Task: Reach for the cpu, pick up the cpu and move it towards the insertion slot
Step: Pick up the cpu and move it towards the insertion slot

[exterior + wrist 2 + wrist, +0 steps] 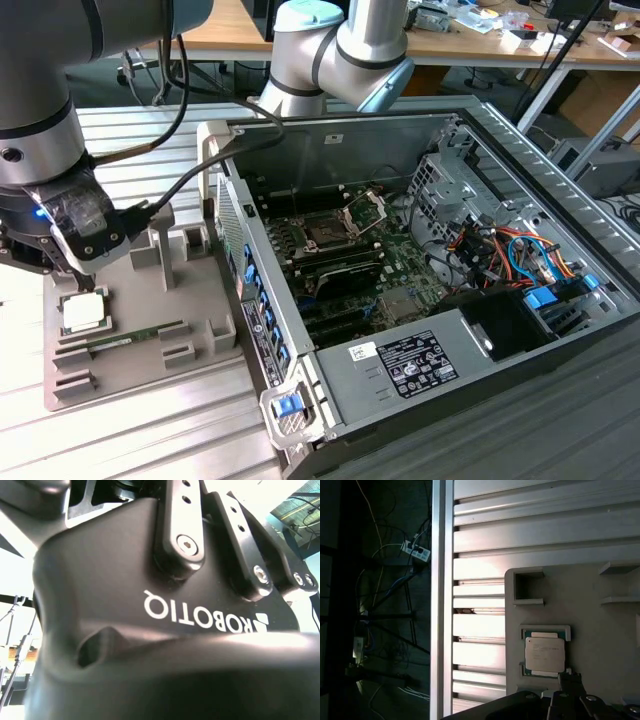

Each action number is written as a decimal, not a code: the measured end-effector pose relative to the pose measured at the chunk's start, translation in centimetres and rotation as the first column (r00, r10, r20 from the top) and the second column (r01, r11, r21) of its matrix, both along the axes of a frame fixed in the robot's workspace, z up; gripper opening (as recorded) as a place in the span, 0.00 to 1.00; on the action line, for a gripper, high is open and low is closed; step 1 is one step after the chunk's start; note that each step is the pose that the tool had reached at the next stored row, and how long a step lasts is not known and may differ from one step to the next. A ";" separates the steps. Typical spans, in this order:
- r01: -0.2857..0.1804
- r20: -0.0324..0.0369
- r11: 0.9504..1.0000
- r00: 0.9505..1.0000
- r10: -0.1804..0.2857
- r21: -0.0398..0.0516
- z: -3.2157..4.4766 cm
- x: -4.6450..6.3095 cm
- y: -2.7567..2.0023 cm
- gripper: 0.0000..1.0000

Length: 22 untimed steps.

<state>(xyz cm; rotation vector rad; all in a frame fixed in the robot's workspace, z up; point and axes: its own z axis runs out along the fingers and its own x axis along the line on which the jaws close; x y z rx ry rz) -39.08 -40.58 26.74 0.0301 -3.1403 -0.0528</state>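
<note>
From the exterior view's left, my gripper hangs just above the grey holder block on the slatted bench. It is nearest the cpu and, as far as I can see, not touching it. It is closed.

The cpu lies flat in a square pocket toward the exterior view's left end of the block, silvery top up. In the first wrist view the cpu sits square in that pocket, with a dark part of the gripper just beside one corner. Next to it on the block lies the green memory stick.

Further right stands the opened computer case. Inside it is the insertion slot, well apart from the cpu; its retention frame looks raised.

I judge the chip light, thin and stiff, with a smooth lid that could slip and an underside that won't forgive a scrape. I would take it by two opposite edges and keep it level, since the pocket seems to leave little edge proud.
</note>
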 end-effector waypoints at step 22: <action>0.000 0.000 1.000 1.000 0.000 0.000 -0.31 -0.2 -0.37 0.10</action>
